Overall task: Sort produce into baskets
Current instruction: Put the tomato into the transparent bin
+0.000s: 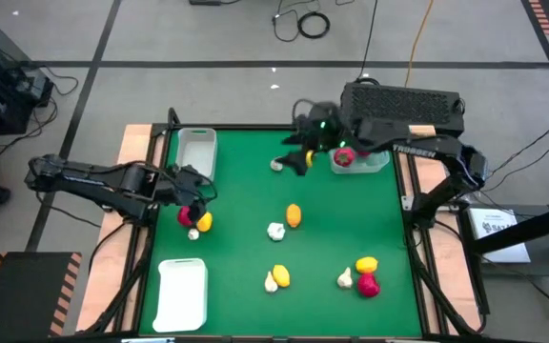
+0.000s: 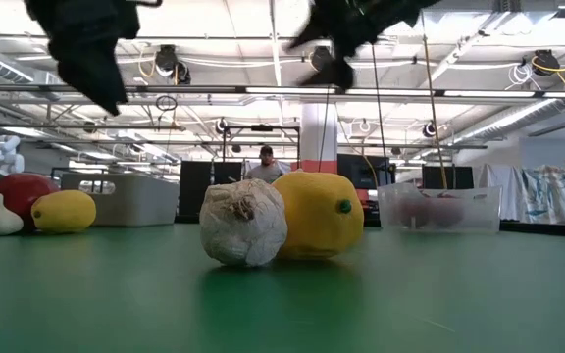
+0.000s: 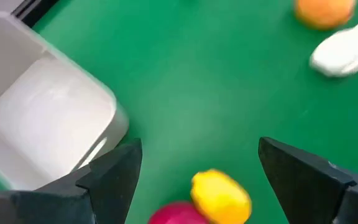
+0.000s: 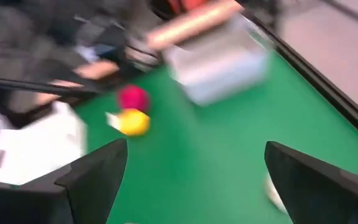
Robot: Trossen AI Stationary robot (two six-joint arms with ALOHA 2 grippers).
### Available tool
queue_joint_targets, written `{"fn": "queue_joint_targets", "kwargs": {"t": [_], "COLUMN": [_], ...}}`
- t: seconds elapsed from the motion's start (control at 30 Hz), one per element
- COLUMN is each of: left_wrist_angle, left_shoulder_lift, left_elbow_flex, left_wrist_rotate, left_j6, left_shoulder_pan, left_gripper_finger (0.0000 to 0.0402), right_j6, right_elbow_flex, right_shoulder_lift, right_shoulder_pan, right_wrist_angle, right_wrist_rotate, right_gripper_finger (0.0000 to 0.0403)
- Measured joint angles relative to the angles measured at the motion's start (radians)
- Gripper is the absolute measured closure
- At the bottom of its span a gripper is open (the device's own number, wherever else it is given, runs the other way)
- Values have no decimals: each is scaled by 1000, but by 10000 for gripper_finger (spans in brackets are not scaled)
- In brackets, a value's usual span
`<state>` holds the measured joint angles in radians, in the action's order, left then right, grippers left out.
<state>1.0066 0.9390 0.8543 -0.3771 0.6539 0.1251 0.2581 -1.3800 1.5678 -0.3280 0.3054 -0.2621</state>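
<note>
My left gripper (image 3: pixel 197 163) hangs open above a red fruit (image 3: pixel 176 213) and a yellow fruit (image 3: pixel 221 196) near the table's left edge, touching neither. A garlic bulb (image 1: pixel 193 234) lies beside them. The grey-white bin (image 1: pixel 196 152) stands just beyond. My right gripper (image 4: pixel 194 174) is open and empty, raised over the far middle of the table (image 1: pixel 295 156), next to a garlic bulb (image 1: pixel 277 165). The clear bin (image 1: pixel 362 160) at far right holds two red fruits (image 1: pixel 344 156). More produce lies on the green mat: an orange fruit (image 1: pixel 294 215) against a garlic bulb (image 1: pixel 275 231).
A flat white tray (image 1: pixel 181 293) lies at the near left corner. A yellow fruit (image 1: pixel 280 275) and a bulb (image 1: pixel 271 283) lie near the front, and a yellow fruit (image 1: pixel 366 264), a red fruit (image 1: pixel 368 285) and a bulb (image 1: pixel 345 278) at near right. A person (image 2: pixel 266 167) stands far behind.
</note>
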Motion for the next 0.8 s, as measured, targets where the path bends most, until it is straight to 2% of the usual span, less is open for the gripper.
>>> {"fn": "queue_joint_targets", "kwargs": {"t": [0.1, 0.27, 0.37, 0.47, 0.63, 0.8], "left_wrist_angle": [48, 96, 111, 111, 73, 13], "left_shoulder_lift": [-1, -30, -76, -155, -285, -374], "left_elbow_flex": [0, 0, 0, 13, 67, 79], "left_wrist_rotate": [7, 51, 65, 30, 13, 10], "left_j6": [12, -27, -63, -75, -159, -204], "left_shoulder_pan": [0, 0, 0, -3, -57, -95], "left_gripper_finger": [72, 72, 72, 72, 72, 72], "right_j6": [-5, -5, 44, 99, 108, 123], "right_elbow_flex": [0, 0, 0, -23, -189, -469], "right_shoulder_lift": [45, 173, 264, 359, 533, 741], "right_shoulder_pan": [96, 224, 274, 304, 325, 325], "right_wrist_angle": [-159, -351, -487, -587, -580, -498], "right_wrist_rotate": [16, 111, 147, 199, 271, 269], "right_gripper_finger": [33, 33, 33, 33, 33, 33]}}
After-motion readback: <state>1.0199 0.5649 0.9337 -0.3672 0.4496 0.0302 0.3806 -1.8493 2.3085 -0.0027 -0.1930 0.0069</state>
